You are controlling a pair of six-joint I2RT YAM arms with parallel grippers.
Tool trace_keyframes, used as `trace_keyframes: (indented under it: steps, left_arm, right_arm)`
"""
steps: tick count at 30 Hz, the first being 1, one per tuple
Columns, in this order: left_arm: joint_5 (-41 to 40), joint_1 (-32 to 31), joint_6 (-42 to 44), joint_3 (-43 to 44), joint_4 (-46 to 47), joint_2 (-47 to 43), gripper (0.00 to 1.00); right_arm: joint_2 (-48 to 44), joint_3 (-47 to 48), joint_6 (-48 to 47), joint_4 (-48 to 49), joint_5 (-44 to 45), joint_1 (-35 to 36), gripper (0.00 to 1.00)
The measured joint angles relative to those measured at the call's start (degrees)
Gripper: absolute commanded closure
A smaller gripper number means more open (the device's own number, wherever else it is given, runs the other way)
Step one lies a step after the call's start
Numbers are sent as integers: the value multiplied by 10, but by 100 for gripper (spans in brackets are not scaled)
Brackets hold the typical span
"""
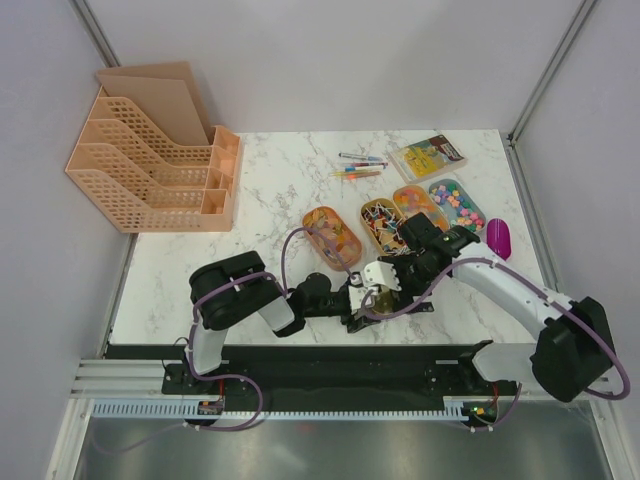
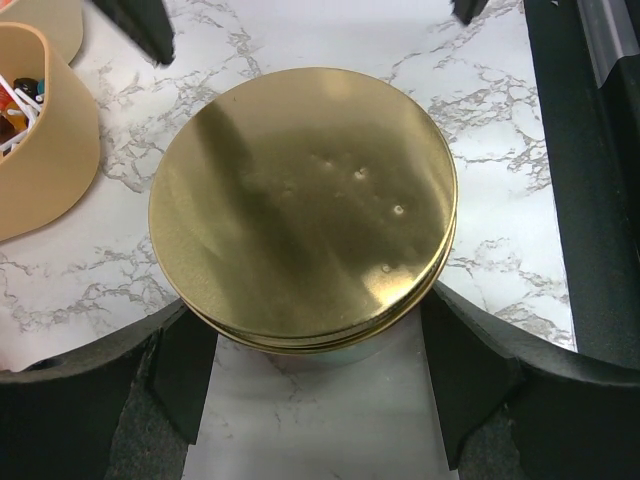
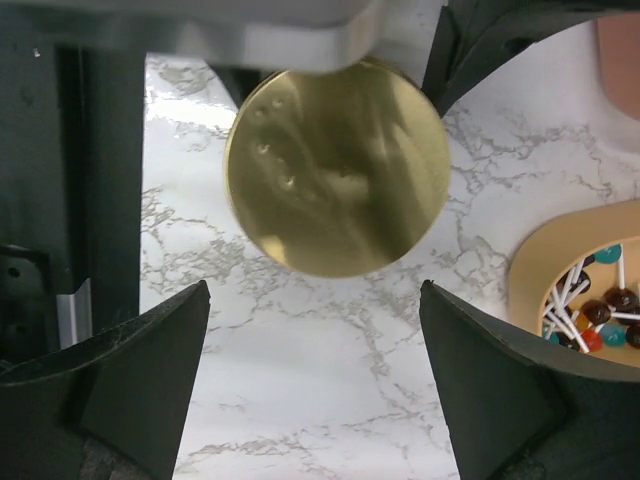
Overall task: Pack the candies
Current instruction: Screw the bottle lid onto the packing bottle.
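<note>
The candies lie in four oval trays, three tan and one grey-green, in a row at mid-table: orange ones, dark wrapped ones [image 1: 380,225], orange bits [image 1: 414,202] and pastel pieces [image 1: 457,203]. In front of the trays stands a glass jar with a gold lid [image 2: 305,205]. My left gripper [image 2: 310,335] reaches round the jar's body under the lid rim, one finger pressed against each flank. My right gripper [image 3: 315,290] hovers just above and beside the gold lid [image 3: 337,165], jaws wide apart with only marble between them. Both grippers meet at the jar [image 1: 378,297].
A purple scoop [image 1: 498,238] lies right of the trays. Thin coloured pens [image 1: 360,166] and a yellow booklet [image 1: 428,157] sit behind them. A peach file organiser [image 1: 150,170] fills the back left. A tray of stick candies [image 3: 590,310] borders my right gripper.
</note>
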Motion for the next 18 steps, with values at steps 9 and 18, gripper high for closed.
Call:
trace_keyframes:
  steps: [9,18]
  left_arm:
    - [-2,0,-2,0,2,1,90]
    - [-2,0,-2,0,4,2,90]
  right_arm:
    - [80,45,-21,21,-10,-5,6]
    - [111,74,-47,-9,-30,-6,5]
